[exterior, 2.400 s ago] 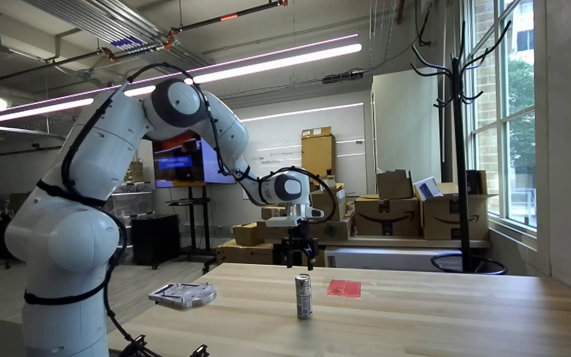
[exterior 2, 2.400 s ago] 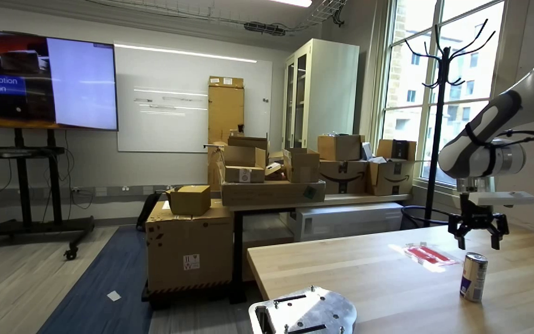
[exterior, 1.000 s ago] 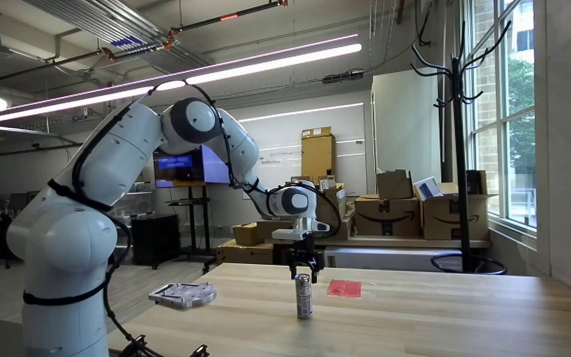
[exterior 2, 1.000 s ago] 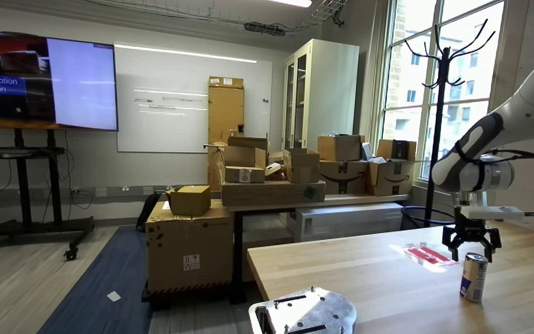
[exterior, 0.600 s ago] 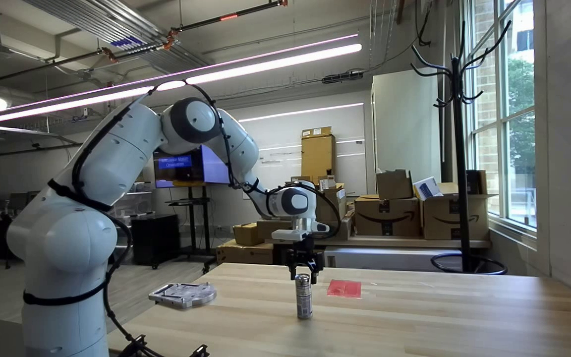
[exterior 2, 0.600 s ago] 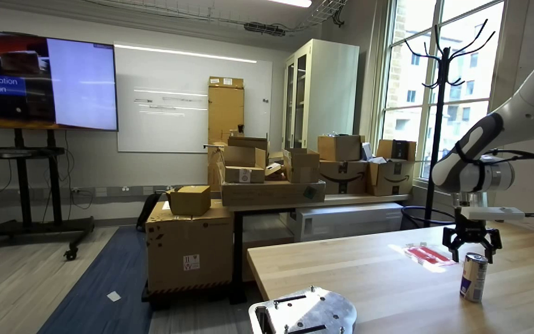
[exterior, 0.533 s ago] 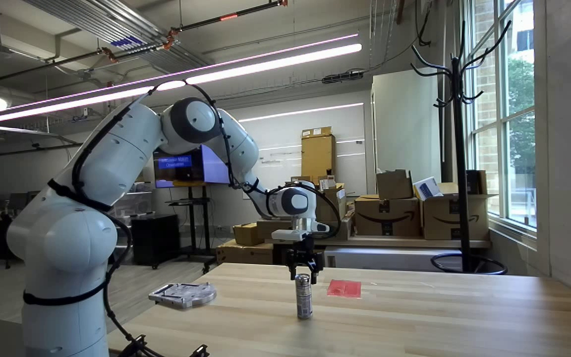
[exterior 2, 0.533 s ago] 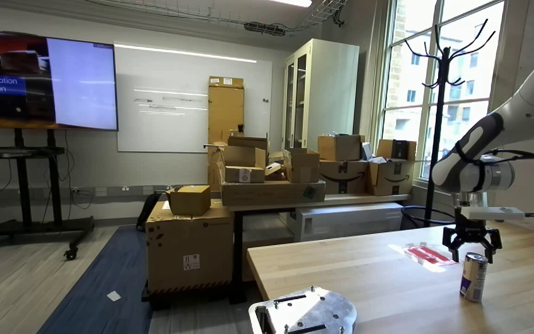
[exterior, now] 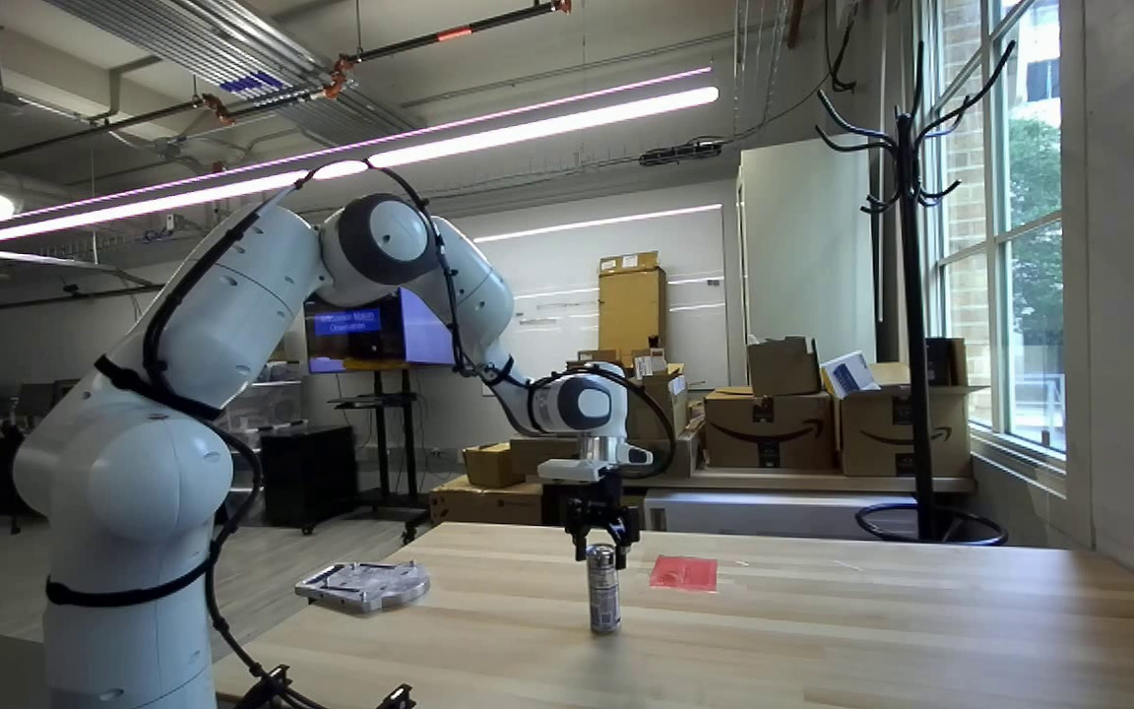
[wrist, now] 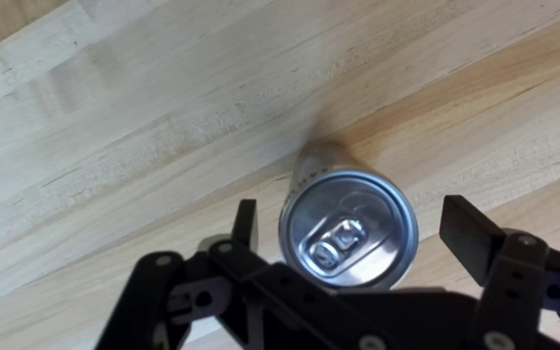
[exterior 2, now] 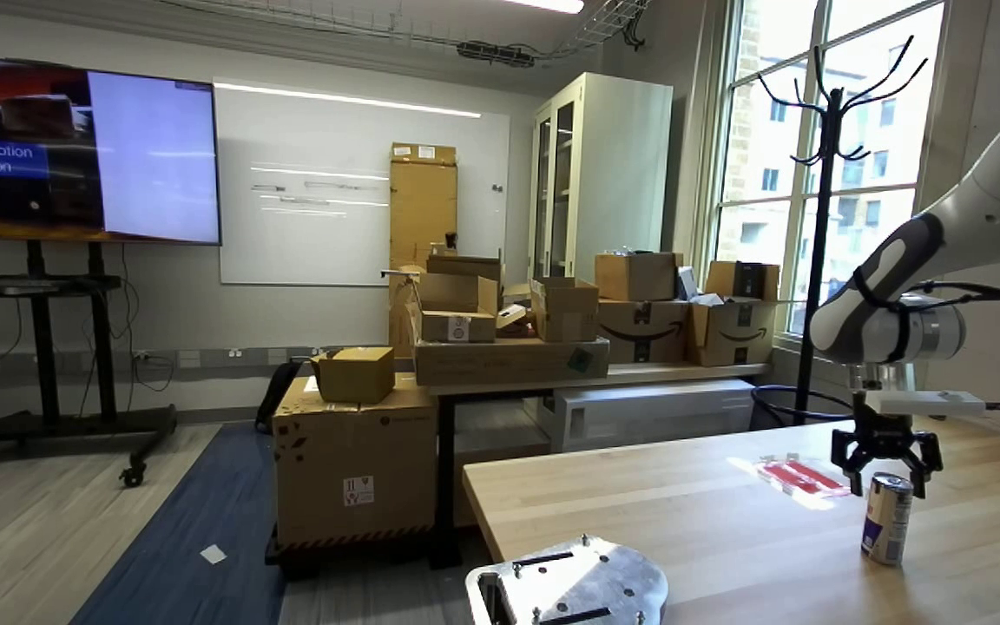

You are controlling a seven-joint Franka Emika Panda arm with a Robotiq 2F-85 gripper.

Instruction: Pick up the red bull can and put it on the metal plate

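Between the fingers (wrist: 472, 238) in the wrist view, upright can (wrist: 348, 233), gaps each side, fingers apart, plate (exterior 2: 587, 583) well away from them

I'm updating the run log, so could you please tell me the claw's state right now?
Claw: open, holding nothing; the wrist view shows gaps between its fingers and the red bull can.

Arched arm (exterior: 252, 276), downward end effector (exterior: 601, 558) spread.

1 RB can (exterior: 603, 591) | 1 mtl plate (exterior: 362, 587) | 1 grpr (exterior 2: 887, 487) w/ 2 fingers (wrist: 469, 238) | 1 arm (exterior: 124, 463) | 1 red flat pc (exterior: 683, 573) | 1 TV (exterior 2: 157, 161) | 1 coat rack (exterior: 914, 325)
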